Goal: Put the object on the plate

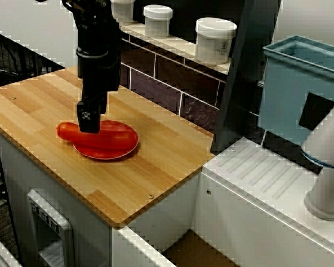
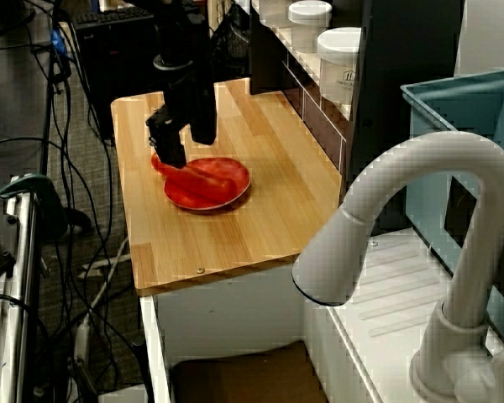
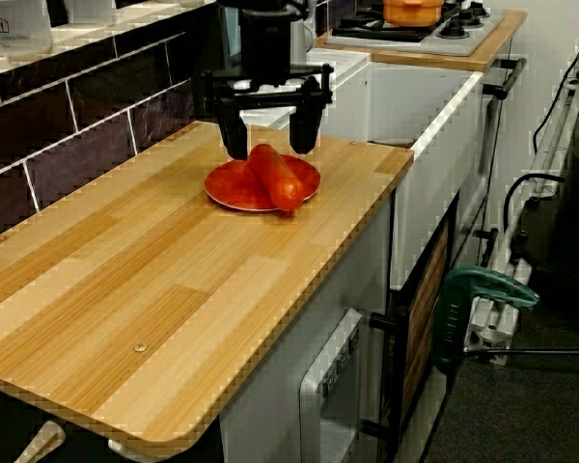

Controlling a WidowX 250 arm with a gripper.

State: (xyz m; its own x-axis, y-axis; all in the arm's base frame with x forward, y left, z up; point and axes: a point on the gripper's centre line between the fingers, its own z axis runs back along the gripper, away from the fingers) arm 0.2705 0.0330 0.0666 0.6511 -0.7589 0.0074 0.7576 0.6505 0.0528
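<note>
The red sausage (image 3: 275, 176) is lying across the plate (image 3: 234, 188), resting on it, with one rounded end sticking out past the rim toward the counter's front edge. The plate itself is sitting on the wooden counter (image 3: 154, 289), out from the tiled back wall, toward the end of the board nearest the stove.

The black gripper (image 3: 270, 145) is hanging straight down over the far part of the sausage. From the side view its jaws are standing wide apart, one finger (image 3: 234, 135) on each side of the sausage with a gap showing between the fingers and the red surface, so it is not squeezing anything. In the first overhead view the near finger (image 1: 89, 117) is covering the middle of the sausage (image 1: 108, 133), and the plate's rim (image 1: 106, 154) is showing below it. From the sink-side view the gripper (image 2: 181, 147) is hovering over the sausage's end (image 2: 203, 178) nearest the counter's far edge, and the plate (image 2: 227, 195) is lying just beside it; whether the fingertips are touching the plate I cannot tell.

White lidded jars (image 1: 214, 40) are standing in a row on the ledge along the back wall, well apart from the plate. A white faucet (image 2: 420, 218) is arching over the sink area beyond the counter's right end.
</note>
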